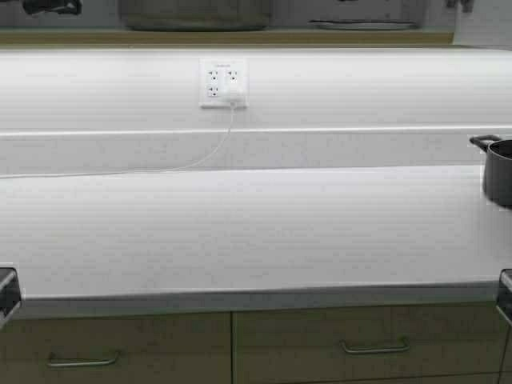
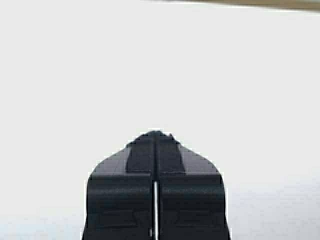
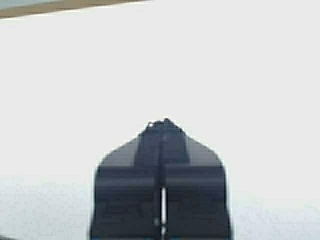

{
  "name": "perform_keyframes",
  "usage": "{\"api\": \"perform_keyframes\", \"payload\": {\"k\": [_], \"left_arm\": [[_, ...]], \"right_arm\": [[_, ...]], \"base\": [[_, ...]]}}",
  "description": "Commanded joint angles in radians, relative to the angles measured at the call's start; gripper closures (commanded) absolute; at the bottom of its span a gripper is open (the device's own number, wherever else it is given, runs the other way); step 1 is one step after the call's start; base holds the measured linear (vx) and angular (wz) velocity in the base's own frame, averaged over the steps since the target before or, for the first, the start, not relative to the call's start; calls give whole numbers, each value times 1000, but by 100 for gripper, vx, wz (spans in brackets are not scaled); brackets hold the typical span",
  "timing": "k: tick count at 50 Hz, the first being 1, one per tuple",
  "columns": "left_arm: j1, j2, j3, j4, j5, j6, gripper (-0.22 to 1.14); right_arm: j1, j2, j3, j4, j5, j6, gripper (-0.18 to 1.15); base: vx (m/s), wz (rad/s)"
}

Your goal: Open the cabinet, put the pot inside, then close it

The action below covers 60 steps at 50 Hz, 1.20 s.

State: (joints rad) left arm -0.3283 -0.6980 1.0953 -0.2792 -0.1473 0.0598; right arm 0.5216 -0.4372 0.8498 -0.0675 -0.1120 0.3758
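The pot [image 1: 501, 172] is dark grey with a black loop handle and stands on the white counter [image 1: 256, 232] at the far right, cut off by the high view's edge. Of the cabinet, a tan lower edge [image 1: 240, 37] and part of the open inside show along the top, and part of its open right door shows at the top right. My left gripper [image 2: 155, 134] is shut and holds nothing. It sits low at the counter's front left corner [image 1: 6, 292]. My right gripper [image 3: 162, 122] is also shut and holds nothing, and sits at the front right corner [image 1: 506, 298]. Both are well short of the pot.
A white wall socket [image 1: 223, 82] has a plug and a thin white cable [image 1: 160, 170] trailing left along the backsplash. Above the tan edge are a wide grey vessel [image 1: 196, 13] and a flat dish [image 1: 364, 24]. Base drawers with horizontal handles [image 1: 376, 347] lie below the counter.
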Motion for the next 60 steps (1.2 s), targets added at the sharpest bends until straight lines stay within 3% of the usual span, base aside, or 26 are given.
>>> {"api": "perform_keyframes", "payload": {"k": [1,13,18,21,31,37,46,53,60], "left_arm": [[2,0,-26,5,-2,8,88],[12,28,-38,5,-28,14,88],[63,38,-49,5,-41,21,88],[115,32,-49,5,-41,26,88],[426,-6,-135,17,49,52,88],[621,-5,-233,40,92,91,88],[808,38,-439,54,161,100,88],[853,132,-641,46,258,84,88],[856,244,-810,41,293,69,88]], "right_arm": [[-43,-12,-35,-25,35,-3,90],[-104,-21,-48,-120,67,-3,90],[-156,-54,-37,-160,69,-3,90],[-209,-94,-23,-183,72,-3,90],[-428,-232,-28,-270,132,-6,90],[-586,-301,-64,-334,179,-8,90],[-810,-291,-193,-373,204,-6,90],[-900,-209,-290,-373,204,-6,90],[-911,-84,-394,-371,210,-6,90]], "base": [[-28,0],[-33,4],[-37,6],[-35,9],[-27,6],[-21,3],[-14,2],[-9,2],[-6,4]]}}
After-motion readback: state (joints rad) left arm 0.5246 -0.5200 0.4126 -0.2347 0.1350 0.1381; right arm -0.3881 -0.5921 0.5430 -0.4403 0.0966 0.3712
